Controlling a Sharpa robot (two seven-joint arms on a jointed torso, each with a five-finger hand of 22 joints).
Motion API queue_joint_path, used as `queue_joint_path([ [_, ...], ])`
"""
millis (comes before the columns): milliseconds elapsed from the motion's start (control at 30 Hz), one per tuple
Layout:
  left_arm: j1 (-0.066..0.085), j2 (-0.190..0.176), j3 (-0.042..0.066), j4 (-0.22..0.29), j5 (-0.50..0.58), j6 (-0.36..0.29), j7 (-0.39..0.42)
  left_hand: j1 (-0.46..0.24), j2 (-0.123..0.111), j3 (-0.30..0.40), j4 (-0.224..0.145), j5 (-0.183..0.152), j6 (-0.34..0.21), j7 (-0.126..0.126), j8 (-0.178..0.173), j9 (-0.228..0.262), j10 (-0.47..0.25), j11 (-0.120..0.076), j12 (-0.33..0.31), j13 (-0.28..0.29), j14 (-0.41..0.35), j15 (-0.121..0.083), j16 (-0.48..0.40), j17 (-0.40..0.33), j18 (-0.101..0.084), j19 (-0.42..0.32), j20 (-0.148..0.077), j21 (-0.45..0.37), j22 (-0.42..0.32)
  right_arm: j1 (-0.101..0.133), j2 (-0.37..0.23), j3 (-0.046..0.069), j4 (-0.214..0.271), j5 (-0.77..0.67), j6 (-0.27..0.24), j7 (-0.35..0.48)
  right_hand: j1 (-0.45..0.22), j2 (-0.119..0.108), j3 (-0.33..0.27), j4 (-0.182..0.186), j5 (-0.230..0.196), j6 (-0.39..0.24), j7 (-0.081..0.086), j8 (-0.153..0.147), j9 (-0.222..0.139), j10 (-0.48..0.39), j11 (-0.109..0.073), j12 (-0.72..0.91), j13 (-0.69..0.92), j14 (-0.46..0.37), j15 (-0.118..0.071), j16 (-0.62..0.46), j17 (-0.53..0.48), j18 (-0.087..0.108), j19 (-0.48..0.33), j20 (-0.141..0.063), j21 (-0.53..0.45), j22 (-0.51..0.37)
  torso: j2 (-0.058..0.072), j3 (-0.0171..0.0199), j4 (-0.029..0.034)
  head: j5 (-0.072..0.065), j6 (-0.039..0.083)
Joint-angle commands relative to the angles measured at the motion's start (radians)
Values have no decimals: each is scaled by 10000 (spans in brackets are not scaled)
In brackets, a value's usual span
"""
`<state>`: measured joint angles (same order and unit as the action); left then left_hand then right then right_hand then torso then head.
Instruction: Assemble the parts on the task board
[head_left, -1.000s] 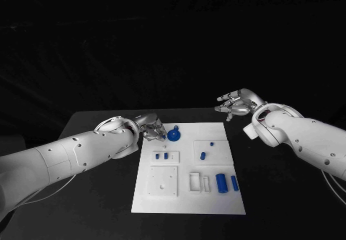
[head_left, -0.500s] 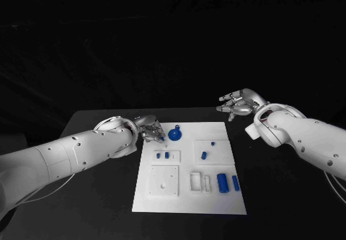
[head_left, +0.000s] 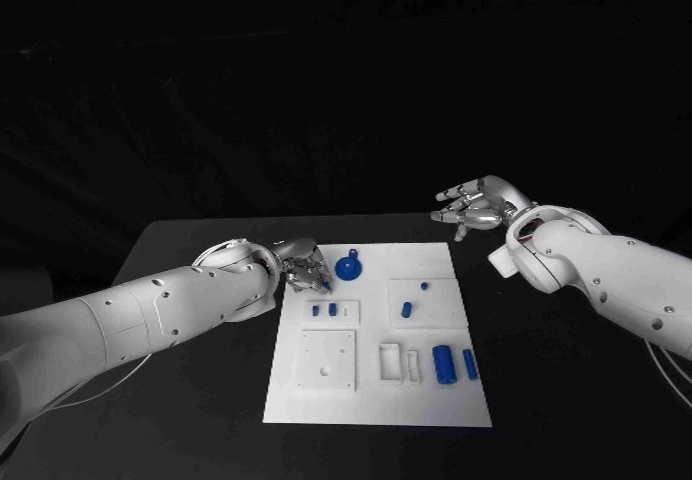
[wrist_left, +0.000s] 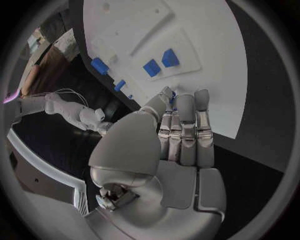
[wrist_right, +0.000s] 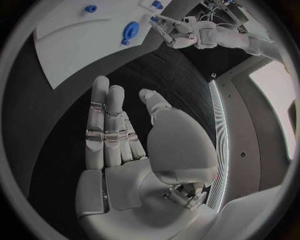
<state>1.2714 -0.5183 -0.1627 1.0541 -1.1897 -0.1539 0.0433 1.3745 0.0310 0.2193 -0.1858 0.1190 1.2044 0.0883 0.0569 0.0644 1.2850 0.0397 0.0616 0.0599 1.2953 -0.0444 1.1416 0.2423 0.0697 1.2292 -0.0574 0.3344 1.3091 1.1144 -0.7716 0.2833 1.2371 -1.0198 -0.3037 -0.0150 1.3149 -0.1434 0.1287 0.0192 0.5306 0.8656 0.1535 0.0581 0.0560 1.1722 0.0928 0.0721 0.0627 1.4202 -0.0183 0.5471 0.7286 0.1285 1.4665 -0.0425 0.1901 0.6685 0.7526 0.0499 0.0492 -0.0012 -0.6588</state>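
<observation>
White and rectangular, the task board is lying in the middle of the black surface, carrying small blue parts and a round blue piece near its far edge. The left hand is hovering at the board's far left corner, fingers closed around a small blue peg. The right hand is hanging beyond the far right corner, fingers loosely apart and empty.

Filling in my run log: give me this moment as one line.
left hand: at task board far-left edge, holds small blue peg | right hand: raised off board, open | round blue part: on board, untouched
</observation>
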Motion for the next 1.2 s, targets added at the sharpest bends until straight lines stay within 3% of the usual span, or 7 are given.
queue_joint_path([
  [33, -38, 43, -22, -21, -93, 179, 50, -3, 66, -47, -13, 21, 80, 7, 63, 18, 36, 4, -31, -5, 60, 22, -1, 0, 138, -2, -32, 5, 185, -2, 7, 3, 20, 9, 122, 90, -90, 15, -38, -41, 66, 7, 10, -13, 12, -64, -21, -47, -17, 4, 30, -40, -2, 189, 338, 77, 21, -9, -1, 5, 3, -18, -19],
  [1200, -240, 387, -145, -339, -140, 286, 39, 21, 130, -49, -58, 25, 50, 23, 67, 20, 8, 16, -30, -4, 63, 26, 2, 7, 153, 3, -30, 16, 190, -2, 0, 3, 24, 11, 122, 90, -90, 15, -38, -41, 66, 7, 10, -13, 12, -64, -21, -47, -17, 4, 30, -40, -2, 189, 338, 77, 21, -9, -8, 6, 7, -99, -41],
])
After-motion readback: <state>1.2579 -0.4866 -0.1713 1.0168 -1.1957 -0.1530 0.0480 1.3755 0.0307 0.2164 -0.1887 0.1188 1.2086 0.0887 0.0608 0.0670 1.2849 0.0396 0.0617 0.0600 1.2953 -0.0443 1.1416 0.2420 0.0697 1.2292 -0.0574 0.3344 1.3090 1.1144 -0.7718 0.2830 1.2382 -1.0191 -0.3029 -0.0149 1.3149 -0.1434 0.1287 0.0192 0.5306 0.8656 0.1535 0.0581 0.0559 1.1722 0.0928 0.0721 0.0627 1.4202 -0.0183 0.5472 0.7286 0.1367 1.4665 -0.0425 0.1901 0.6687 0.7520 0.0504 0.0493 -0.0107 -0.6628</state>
